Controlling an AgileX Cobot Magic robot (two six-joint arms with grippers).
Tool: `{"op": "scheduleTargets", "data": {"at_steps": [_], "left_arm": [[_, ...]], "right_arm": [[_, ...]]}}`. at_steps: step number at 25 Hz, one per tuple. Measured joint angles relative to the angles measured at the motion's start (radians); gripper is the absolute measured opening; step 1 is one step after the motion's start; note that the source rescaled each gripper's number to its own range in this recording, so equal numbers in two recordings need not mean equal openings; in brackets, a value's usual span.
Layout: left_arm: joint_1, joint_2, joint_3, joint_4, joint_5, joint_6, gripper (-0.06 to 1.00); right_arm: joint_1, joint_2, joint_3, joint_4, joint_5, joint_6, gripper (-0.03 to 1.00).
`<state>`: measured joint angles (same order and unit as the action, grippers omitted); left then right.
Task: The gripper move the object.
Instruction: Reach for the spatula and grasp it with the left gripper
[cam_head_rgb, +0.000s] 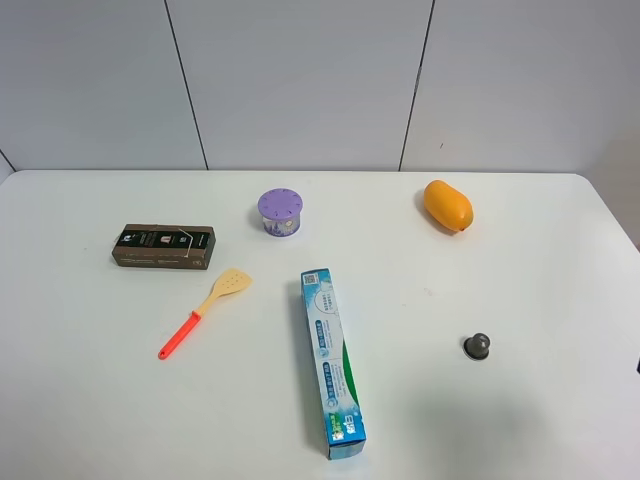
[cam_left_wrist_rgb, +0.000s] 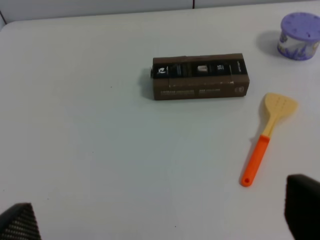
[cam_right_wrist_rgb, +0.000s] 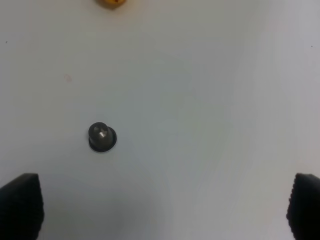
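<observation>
The left hand (cam_left_wrist_rgb: 160, 220) is spread wide. Its two black fingertips (cam_left_wrist_rgb: 17, 224) sit far apart with only bare white worktop (cam_left_wrist_rgb: 90, 160) between them, and it holds nothing. A short way ahead of it, closer to one fingertip than the other, the small toy spatula (cam_left_wrist_rgb: 265, 137) lies flat on the worktop, clear of the hand. Its thin red-orange handle points back toward the hand and its pale yellow slotted blade points away. Farther ahead, beyond the blade and a little to the side, a dark brown rectangular carton (cam_left_wrist_rgb: 197, 76) with a black label lies crosswise to the hand's reach, near the blade but not touching it. Farther still, out past the blade on the other side, stands a round purple tub (cam_left_wrist_rgb: 299, 36) with a dotted lid.

The right hand (cam_right_wrist_rgb: 162, 207) is spread just as wide and is also empty. Ahead of it a small dark grey round knob (cam_right_wrist_rgb: 102, 137) stands alone on the worktop, nearer to one fingertip. Far beyond the knob, only the edge of an orange mango (cam_right_wrist_rgb: 111, 3) shows.

In the high view, a long blue, green and white cardboard box (cam_head_rgb: 331, 361) lies between the toy spatula and the knob, touching neither.
</observation>
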<state>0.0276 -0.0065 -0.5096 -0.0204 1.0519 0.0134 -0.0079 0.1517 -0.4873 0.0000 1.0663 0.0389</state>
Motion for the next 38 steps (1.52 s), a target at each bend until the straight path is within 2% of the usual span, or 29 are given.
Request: {"op": "scheduleTargets", "data": {"at_steps": [6,14,19,29,38], "left_arm": [[0.0,0.0,0.0,-0.021,0.0,0.032,1.0],[0.0,0.0,0.0,-0.179,-0.001,0.081,1.0],[0.0,0.015,-0.032,-0.211,0.016,0.089,1.0],[-0.001,0.344,-0.228,-0.22,0.026,0.105,1.0],[-0.001,0.702,-0.294,-0.287,-0.088,0.226,1.0]], "right_arm": [[0.0,0.0,0.0,0.0,0.0,0.0,1.0],[0.0,0.0,0.0,0.0,0.0,0.0,1.0],[0.0,0.0,0.0,0.0,0.0,0.0,1.0],[0.0,0.0,0.0,0.0,0.0,0.0,1.0],[0.0,0.0,0.0,0.0,0.0,0.0,1.0]]}}
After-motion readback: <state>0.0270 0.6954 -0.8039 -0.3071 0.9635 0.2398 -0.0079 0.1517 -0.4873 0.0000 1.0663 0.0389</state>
